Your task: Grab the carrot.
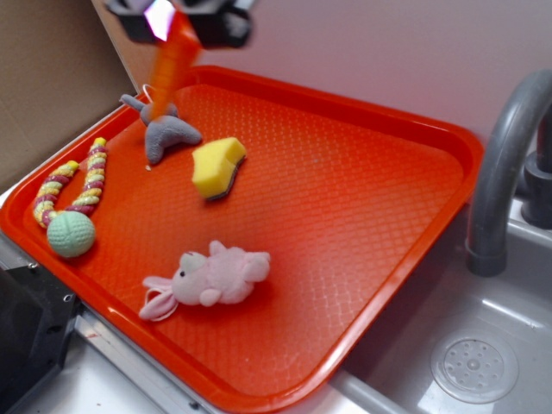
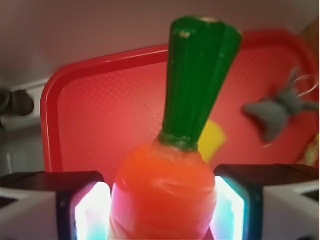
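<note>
Gripper [image 1: 177, 21] at top edge of exterior view, above the tray's [image 1: 362, 116] far-left corner, pointing down. Fingers [image 2: 82, 210] clamped on the carrot [image 1: 171, 65] from both sides. Carrot hangs lifted off the tray, slightly tilted, over the grey plush toy [image 1: 166, 131]. In wrist view the green stub points toward the camera. Yellow sponge [image 1: 217, 166], pink plush [image 1: 216, 276] and rope toy with ball [image 1: 73, 203] lie on the tray. Sink faucet [image 1: 500, 164] at right.
</note>
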Robot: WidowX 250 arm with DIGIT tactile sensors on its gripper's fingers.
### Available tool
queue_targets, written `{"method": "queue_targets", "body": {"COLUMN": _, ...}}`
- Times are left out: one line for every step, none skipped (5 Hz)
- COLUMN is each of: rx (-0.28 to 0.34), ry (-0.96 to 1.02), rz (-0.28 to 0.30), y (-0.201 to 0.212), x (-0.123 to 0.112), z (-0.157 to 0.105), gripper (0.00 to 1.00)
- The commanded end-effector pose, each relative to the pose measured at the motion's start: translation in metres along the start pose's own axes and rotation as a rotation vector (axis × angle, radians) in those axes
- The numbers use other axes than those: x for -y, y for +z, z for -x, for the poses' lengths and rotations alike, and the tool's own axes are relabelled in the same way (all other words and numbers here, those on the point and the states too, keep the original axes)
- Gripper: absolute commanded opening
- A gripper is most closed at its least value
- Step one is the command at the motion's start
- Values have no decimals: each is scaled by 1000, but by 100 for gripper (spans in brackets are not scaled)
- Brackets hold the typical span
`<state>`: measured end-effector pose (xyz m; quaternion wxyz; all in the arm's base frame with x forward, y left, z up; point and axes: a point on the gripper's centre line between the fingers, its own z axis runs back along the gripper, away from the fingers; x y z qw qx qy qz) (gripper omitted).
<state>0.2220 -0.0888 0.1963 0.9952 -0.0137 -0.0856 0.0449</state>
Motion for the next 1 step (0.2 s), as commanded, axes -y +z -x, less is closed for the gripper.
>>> {"method": "queue_targets", "body": {"rx": 36, "ry": 0, "rz": 14, "y": 10, "x": -7, "z": 1, "gripper": 0}}
